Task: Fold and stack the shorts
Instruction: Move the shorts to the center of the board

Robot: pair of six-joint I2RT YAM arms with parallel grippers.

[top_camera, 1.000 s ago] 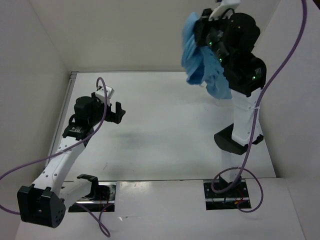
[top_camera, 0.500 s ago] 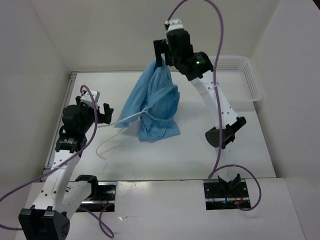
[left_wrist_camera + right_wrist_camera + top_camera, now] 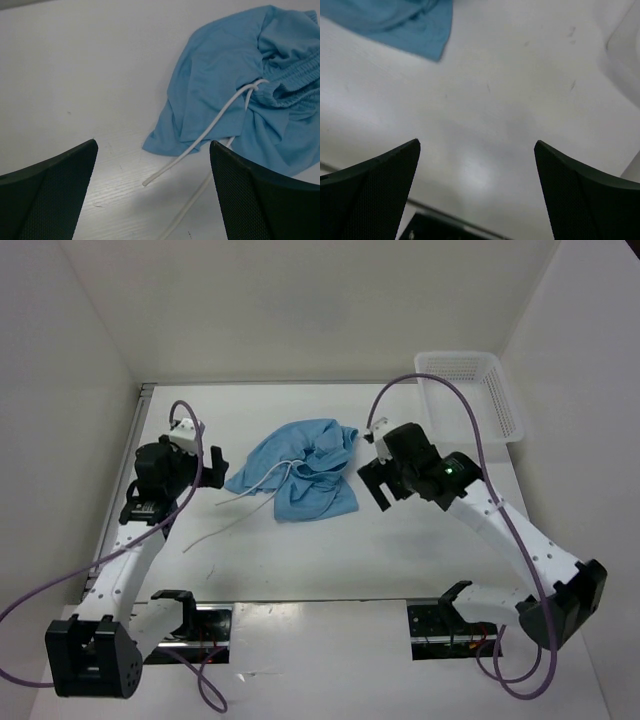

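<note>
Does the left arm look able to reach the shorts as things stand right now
Probably yes. The left hand is open and sits just beside the shorts, with only bare table and the loose drawstring between them.

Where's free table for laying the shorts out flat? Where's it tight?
Free: far strip between shorts and back wall; near strip right of the drawstring. Tight: open left gripper and open right gripper flank the shorts; basket takes the far-right corner.
</note>
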